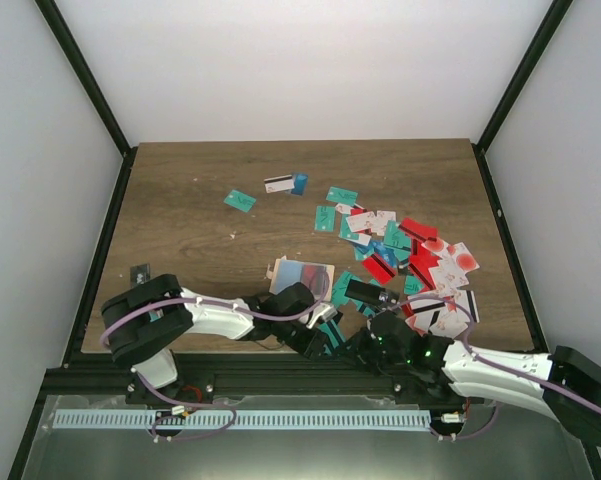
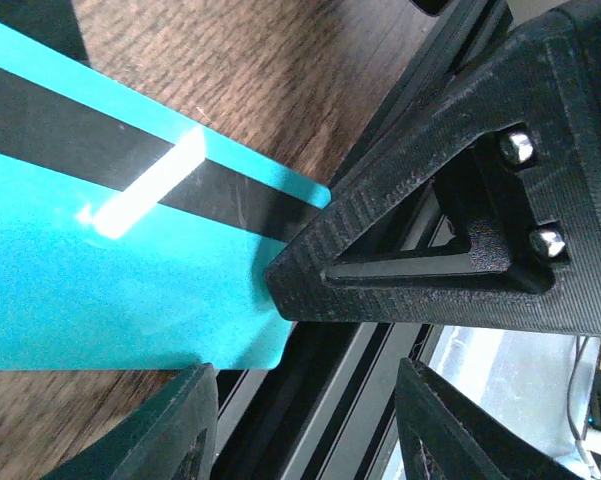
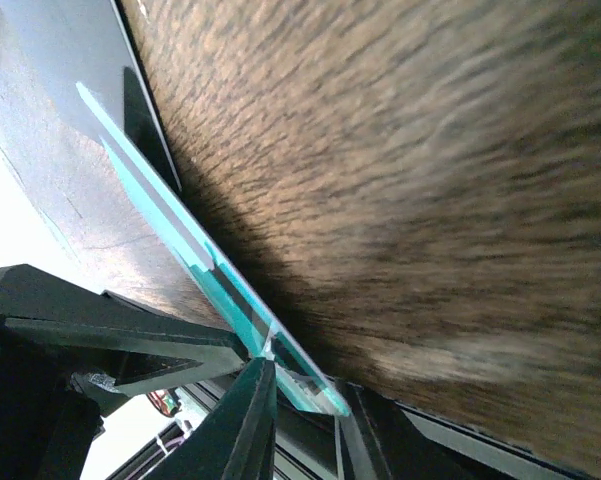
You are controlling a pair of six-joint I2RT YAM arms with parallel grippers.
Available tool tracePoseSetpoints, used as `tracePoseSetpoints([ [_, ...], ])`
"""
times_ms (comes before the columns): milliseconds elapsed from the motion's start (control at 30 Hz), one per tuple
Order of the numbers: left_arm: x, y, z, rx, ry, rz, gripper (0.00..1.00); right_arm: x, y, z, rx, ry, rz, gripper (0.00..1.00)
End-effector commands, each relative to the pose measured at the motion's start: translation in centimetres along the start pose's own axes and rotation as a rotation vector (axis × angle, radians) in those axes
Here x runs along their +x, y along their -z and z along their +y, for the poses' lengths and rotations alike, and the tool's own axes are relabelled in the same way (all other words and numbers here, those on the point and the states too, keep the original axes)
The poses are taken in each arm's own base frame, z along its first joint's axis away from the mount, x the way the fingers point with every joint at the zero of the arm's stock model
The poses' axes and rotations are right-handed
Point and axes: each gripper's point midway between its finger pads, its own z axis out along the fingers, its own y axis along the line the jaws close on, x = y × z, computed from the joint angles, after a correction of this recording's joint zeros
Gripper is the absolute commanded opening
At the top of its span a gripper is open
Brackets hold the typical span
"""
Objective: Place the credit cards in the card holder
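Bottom centre, by the table near edge, right gripper pinches teal card corner; left gripper jaws apart; card holder just above, credit cards scattered right

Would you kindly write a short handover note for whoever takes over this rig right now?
Left gripper: open, nothing between its jaws, beside the teal card.
Right gripper: jaws narrow around that card's corner at the near edge of the table; firm grip unclear.
Card holder: near mid-table, just beyond both grippers; contents unclear.
Credit cards: most loose on the right half, a few farther back.
Done: no card visibly stowed.
Left: nearly all of them.
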Motion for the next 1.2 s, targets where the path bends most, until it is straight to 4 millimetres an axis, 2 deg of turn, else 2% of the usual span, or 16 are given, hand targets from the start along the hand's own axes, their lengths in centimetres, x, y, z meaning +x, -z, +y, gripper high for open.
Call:
tracePoseSetpoints([
  [0, 1.7, -0.6, 1.7, -0.038, 0.038, 0.041, 0.51, -1.0, -0.1, -2.1, 0.009, -0.003, -0.048, 0.18],
  [200, 0.9, 0.8, 0.8, -0.043, 0.052, -0.013, 0.51, -0.8, 0.0, -2.3, 0.015, -0.008, -0.038, 0.10],
  [300, 0.7, 1.8, 0.6, -0.066, 0.071, -0.037, 0.51, -0.6, 0.2, -1.9, 0.016, -0.001, -0.031, 0.01],
  [567, -0.3, 5.1, 0.1, -0.125, 0.120, -0.144, 0.52, 0.2, 1.0, 0.0, -0.004, 0.043, -0.005, 0.01],
  [867, -1.8, 10.5, -0.4, -0.179, 0.197, -0.307, 0.55, 1.3, 3.0, 4.8, -0.105, 0.115, 0.010, 0.01],
  [1033, -3.3, 13.4, -1.1, -0.098, 0.252, -0.409, 0.68, 1.4, 4.5, 8.1, -0.162, 0.184, -0.021, 0.01],
  [1167, -4.4, 15.1, -1.8, -0.040, 0.260, -0.451, 0.78, 1.5, 5.4, 10.7, -0.204, 0.232, -0.043, 0.01],
])
